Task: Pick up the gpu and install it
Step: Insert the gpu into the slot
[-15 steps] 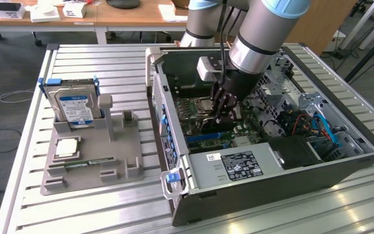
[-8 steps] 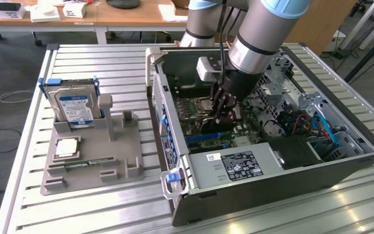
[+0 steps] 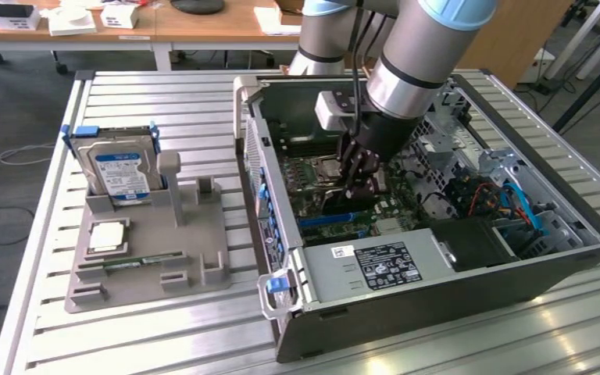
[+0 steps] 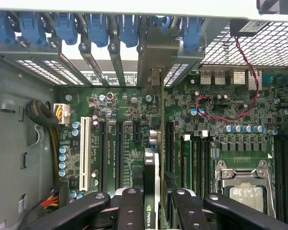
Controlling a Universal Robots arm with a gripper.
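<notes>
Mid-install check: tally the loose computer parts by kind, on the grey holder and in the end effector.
Hard drive: 1, on the grey holder
CPU: 1, on the holder
RAM stick: 1, on the holder
gpu: 1, gripped by the end effector
Total: 4

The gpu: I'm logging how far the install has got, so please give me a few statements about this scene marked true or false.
1. The gripper grips the gpu between its fingers. True.
2. The gpu is above the motherboard, inside the open computer case. True.
3. The hard drive lies inside the case. False: it stands upright in the grey holder beside the case.
4. The RAM stick is in the gripper. False: it rests in the grey holder.
</notes>
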